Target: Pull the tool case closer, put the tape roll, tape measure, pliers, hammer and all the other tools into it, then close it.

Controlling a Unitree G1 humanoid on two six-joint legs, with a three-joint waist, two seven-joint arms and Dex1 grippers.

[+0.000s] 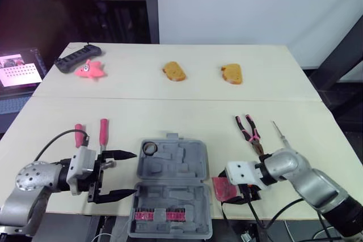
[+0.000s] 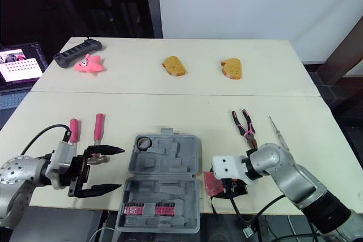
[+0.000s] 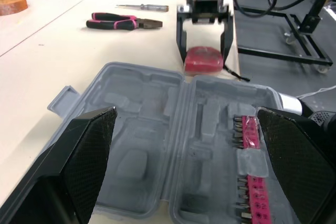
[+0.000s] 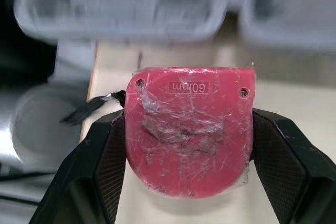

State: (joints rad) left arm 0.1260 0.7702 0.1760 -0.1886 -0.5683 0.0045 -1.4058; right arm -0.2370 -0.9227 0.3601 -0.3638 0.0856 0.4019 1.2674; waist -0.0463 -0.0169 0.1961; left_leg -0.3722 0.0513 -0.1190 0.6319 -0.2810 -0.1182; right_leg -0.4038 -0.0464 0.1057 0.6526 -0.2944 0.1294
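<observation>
The grey tool case (image 1: 170, 182) lies open at the table's front edge, between my two grippers. A pink row of bits (image 1: 159, 215) fills its near half, and a small tape roll (image 1: 150, 149) sits in a far corner pocket. My left gripper (image 1: 135, 173) is open just left of the case, holding nothing. To the right of the case, my right gripper (image 3: 205, 59) is shut on the red tape measure (image 4: 189, 129), low over the table. Pink-handled pliers (image 1: 249, 131) and a thin screwdriver (image 1: 279, 131) lie behind the right arm. Two red-handled tools (image 1: 104, 131) lie behind the left gripper.
Two bread-like pieces (image 1: 174, 71) (image 1: 232, 73), a pink star toy (image 1: 89, 69) and a black power strip (image 1: 77, 56) lie at the table's far side. A lit screen (image 1: 20, 69) stands off the far left. A cable runs from the left wrist.
</observation>
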